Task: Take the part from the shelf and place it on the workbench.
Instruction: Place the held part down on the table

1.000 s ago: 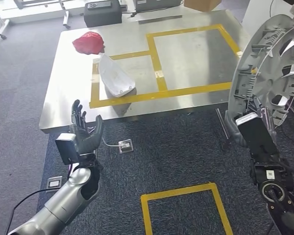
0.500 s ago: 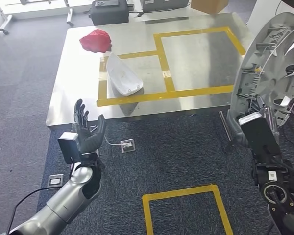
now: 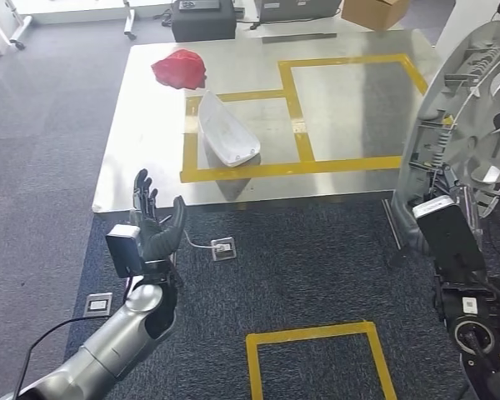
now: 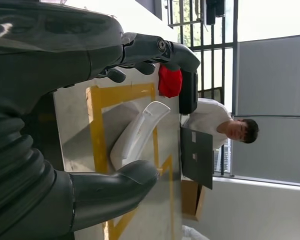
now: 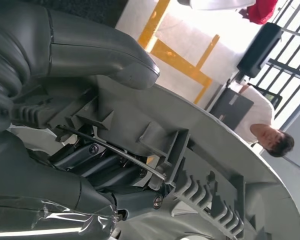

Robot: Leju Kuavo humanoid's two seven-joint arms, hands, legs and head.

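Head view shows the right hand (image 3: 437,218) gripping the wheel cover's (image 3: 471,108) rim between thumb and fingers (image 5: 103,57), left hand (image 3: 152,223) spread wide, holding nothing.

Left hand (image 4: 65,125) empty with fingers spread, white part (image 4: 137,135) on taped workbench (image 4: 76,135), red cloth (image 4: 170,81), seated person (image 4: 224,125)

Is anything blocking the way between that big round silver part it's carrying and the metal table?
Nothing visible does. The wheel cover in the right hand is beside the workbench; the marked rectangle nearest it looks bare.
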